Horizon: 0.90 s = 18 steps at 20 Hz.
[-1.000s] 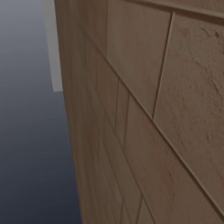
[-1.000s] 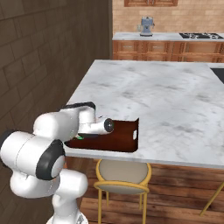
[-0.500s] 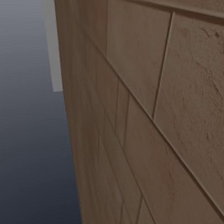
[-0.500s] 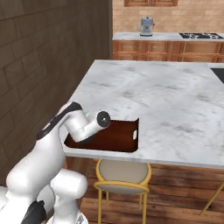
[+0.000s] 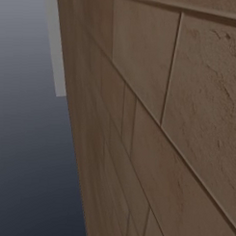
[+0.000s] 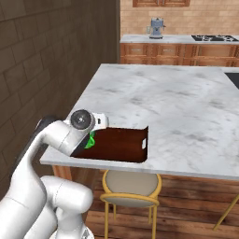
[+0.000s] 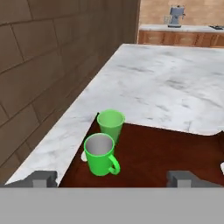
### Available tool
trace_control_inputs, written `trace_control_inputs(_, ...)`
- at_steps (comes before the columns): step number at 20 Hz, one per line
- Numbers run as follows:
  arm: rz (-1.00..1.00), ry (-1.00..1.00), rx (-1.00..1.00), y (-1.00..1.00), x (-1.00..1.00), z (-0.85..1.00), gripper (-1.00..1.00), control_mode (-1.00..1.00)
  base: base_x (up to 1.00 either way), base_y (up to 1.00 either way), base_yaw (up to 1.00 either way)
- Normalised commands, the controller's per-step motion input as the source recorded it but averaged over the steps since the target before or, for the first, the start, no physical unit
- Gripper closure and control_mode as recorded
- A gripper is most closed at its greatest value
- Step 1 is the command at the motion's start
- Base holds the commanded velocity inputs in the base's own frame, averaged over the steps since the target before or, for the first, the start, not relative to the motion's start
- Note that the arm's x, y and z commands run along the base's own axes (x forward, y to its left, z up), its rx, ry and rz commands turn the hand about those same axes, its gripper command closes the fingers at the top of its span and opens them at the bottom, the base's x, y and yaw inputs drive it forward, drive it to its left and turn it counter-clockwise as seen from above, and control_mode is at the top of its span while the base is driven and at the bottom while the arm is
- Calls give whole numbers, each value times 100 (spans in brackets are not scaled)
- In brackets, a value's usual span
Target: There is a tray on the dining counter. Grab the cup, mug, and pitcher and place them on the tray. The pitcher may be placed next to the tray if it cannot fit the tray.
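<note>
Hand view: mug (image 7: 101, 154) and cup (image 7: 110, 125) upright, touching, at left end of tray (image 7: 175, 151) on bench (image 7: 166, 87). Fingers (image 7: 112, 178) wide, empty, behind mug. Both likely light, rigid, slick; best gripped across the wall.

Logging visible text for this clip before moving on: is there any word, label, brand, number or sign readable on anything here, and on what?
None readable in any view.
The mug and the cup: plain green, no print.
The tray: plain dark brown, no marking.
The dining counter: marble veining only.
The coffee machine on the back counter: too small and blurred to show any brand.
</note>
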Motion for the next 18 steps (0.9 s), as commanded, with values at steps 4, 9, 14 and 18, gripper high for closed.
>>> trace_control_inputs(4, -32, 10, 0, -19, -52, 59, -100, -100, 0, 0, 0)
trace_control_inputs(9, -19, 15, 0, -19, -55, 73, -100, -100, 0, 0, 0)
trace_control_inputs(14, -9, 16, -2, -4, -51, 71, -100, -100, 0, 0, 0)
trace_control_inputs(18, -1, 20, 0, 0, -52, 68, -100, -100, 0, 0, 0)
